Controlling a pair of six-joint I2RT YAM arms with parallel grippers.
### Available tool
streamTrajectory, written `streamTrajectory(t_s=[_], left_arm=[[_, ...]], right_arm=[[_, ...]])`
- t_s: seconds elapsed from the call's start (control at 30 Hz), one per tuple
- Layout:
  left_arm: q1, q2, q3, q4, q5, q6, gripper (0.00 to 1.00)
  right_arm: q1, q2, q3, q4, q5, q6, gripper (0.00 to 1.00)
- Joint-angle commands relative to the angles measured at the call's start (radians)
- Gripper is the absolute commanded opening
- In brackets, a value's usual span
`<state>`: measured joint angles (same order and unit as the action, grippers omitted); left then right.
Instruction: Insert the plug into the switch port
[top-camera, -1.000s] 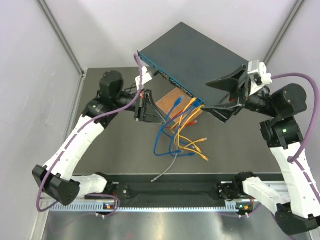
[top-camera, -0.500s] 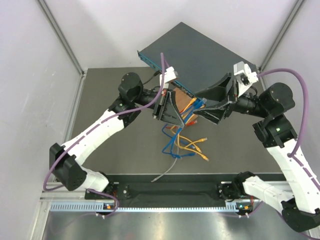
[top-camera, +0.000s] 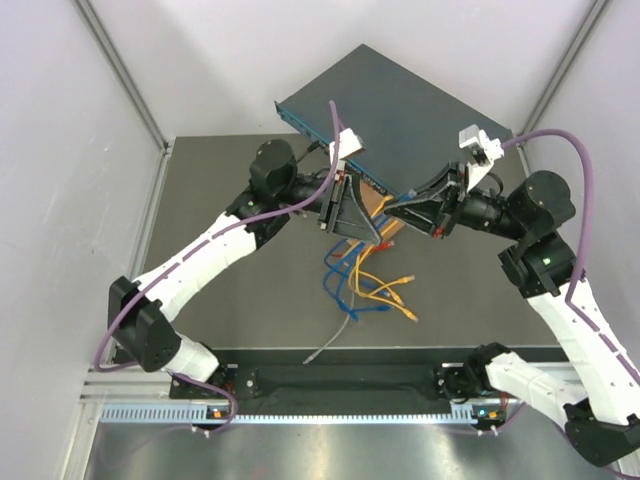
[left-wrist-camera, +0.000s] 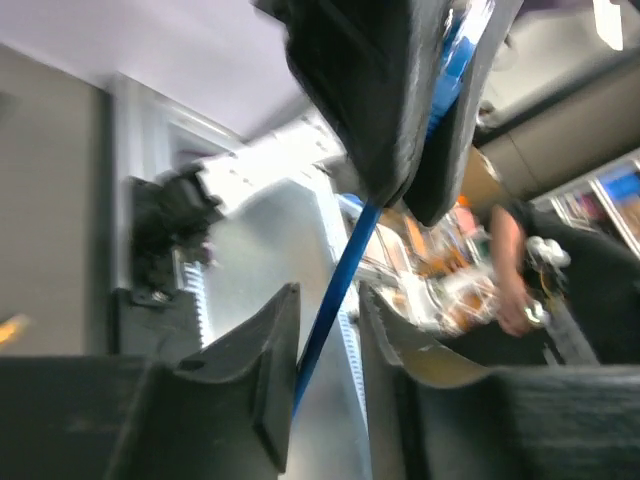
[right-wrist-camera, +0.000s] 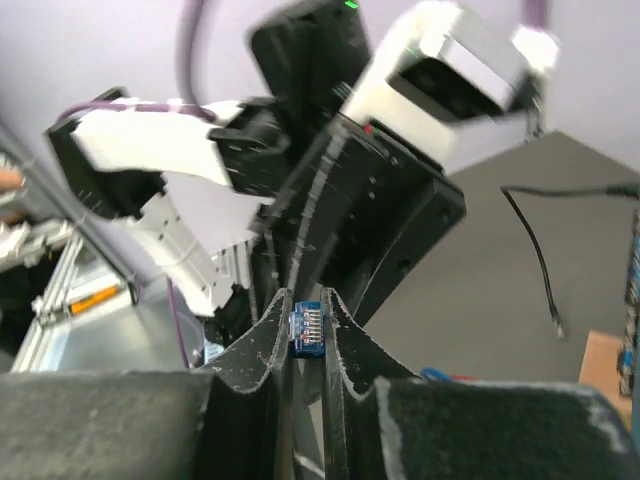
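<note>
Seen from above, the two arms meet over the middle of the table. The switch (top-camera: 400, 110) lies at 12 o'clock from them, its thin socket face turned toward 7 o'clock. The right gripper (right-wrist-camera: 305, 310) is clamped on the small blue plug (right-wrist-camera: 306, 328), gold contacts showing. The left gripper (left-wrist-camera: 330, 300) has its jaws slightly apart, and the blue cable (left-wrist-camera: 345, 265) runs loose between them. This looks like a hand-over. To do it well, the right grip should stay square and firm, and the left jaws should be well clear of the cable before the arms part. The plug can then be turned to face the sockets and pushed straight in. A tangle of loose cables (top-camera: 365, 285) lies at 6 o'clock. The sockets are too small to make out, the plug's latch side is hidden, and the left wrist view is blurred.
</note>
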<state>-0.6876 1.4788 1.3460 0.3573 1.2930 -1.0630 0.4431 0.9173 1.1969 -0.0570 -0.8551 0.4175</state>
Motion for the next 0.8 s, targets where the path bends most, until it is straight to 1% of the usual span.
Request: streamTrajectory(t_s=[0.0,0.03,0.07,0.1,0.13,0.17,0.2,0.23,0.27,0.3,0.37,0.43,0.47,0.6,0.67,0.7,0.73,0.77], left_arm=[[0.01,-0.07,0.142,-0.525,-0.222,0.512,0.36],[0.008,-0.086,0.163,-0.596,-0.285,0.602,0.39],[0.007,-0.118,0.188,-0.683,-0.457,0.67,0.42],[0.0,-0.129,0.196,-0.717,-0.541,0.772,0.43],[-0.006,-0.135,0.206,-0.745,-0.619,0.819,0.43],[-0.013,-0.144,0.228,-0.774,-0.771,0.859,0.44],[-0.036,-0.149,0.232,-0.796,-0.826,0.929,0.45],[-0.047,-0.153,0.232,-0.799,-0.872,0.96,0.45],[-0.078,-0.164,0.231,-0.799,-0.926,1.019,0.45],[-0.107,-0.169,0.228,-0.799,-0.983,1.053,0.45],[-0.182,-0.176,0.223,-0.802,-1.059,1.168,0.44],[-0.254,-0.175,0.217,-0.802,-1.135,1.245,0.43],[-0.271,-0.172,0.216,-0.802,-1.202,1.264,0.43],[-0.316,-0.155,0.211,-0.782,-1.283,1.324,0.42],[-0.323,-0.143,0.214,-0.767,-1.284,1.342,0.41],[-0.326,-0.137,0.217,-0.765,-1.323,1.345,0.41],[-0.331,-0.126,0.226,-0.762,-1.325,1.347,0.41],[-0.332,-0.121,0.228,-0.762,-1.327,1.348,0.37]], right_arm=[[-0.027,-0.011,-0.036,-0.026,0.12,0.104,0.0],[-0.033,-0.012,-0.045,-0.046,0.151,0.115,0.0],[-0.047,-0.015,-0.052,-0.056,0.171,0.128,0.0],[-0.055,-0.017,-0.062,-0.073,0.203,0.177,0.0],[-0.075,-0.015,-0.071,-0.081,0.215,0.207,0.0],[-0.086,-0.011,-0.077,-0.078,0.217,0.243,0.0],[-0.101,-0.006,-0.086,-0.075,0.209,0.336,0.0],[-0.121,0.002,-0.111,-0.045,0.2,0.39,0.0],[-0.127,0.006,-0.124,-0.028,0.191,0.484,0.0],[-0.133,0.009,-0.137,-0.023,0.186,0.516,0.0],[-0.135,0.018,-0.135,-0.014,0.188,0.558,0.0],[-0.135,0.02,-0.131,-0.004,0.189,0.573,0.0],[-0.136,0.022,-0.128,-0.004,0.189,0.578,0.0],[-0.138,0.017,-0.123,0.0,0.176,0.596,0.0],[-0.138,0.014,-0.126,0.006,0.176,0.603,0.0],[-0.138,0.011,-0.132,0.008,0.172,0.607,0.0],[-0.139,0.009,-0.135,0.009,0.168,0.61,0.0],[-0.138,0.008,-0.138,0.016,0.168,0.616,0.0]])
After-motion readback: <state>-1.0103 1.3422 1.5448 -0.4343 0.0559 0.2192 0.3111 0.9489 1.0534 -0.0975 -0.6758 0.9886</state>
